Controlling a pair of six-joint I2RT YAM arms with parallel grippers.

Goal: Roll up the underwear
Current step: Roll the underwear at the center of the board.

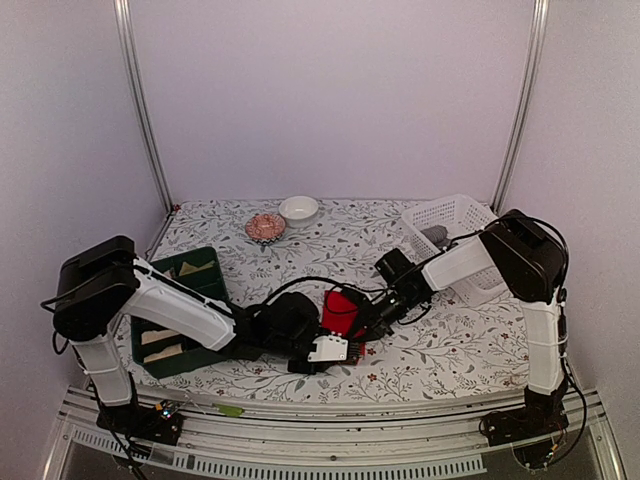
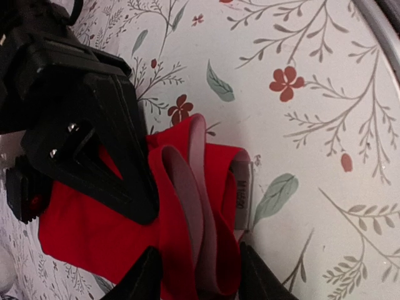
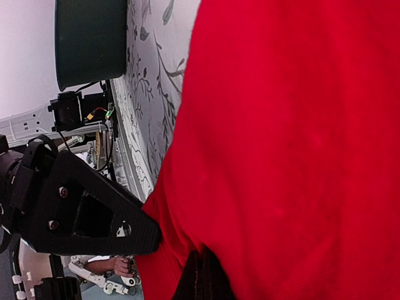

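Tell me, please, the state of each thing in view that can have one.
red underwear, bunched up, not yet rolled
right gripper, shut on the red underwear
left gripper, fingers on either side of the bunched cloth; grip unclear
green bin, holding pale folded cloths
white basket, holding a grey roll
white bowl, upright, looks empty

The bright red soft cloth underwear [image 2: 94, 231] has a pale pinkish-grey elastic waistband [image 2: 187, 194]. The white table [image 2: 325, 156] beneath is printed with grey-green leaves, thin grey stems and small dark red flowers. At its left edge the rectangular plastic bin [image 1: 212, 290] is dark green; the far right corner's plastic lattice basket [image 1: 455, 212] is white.
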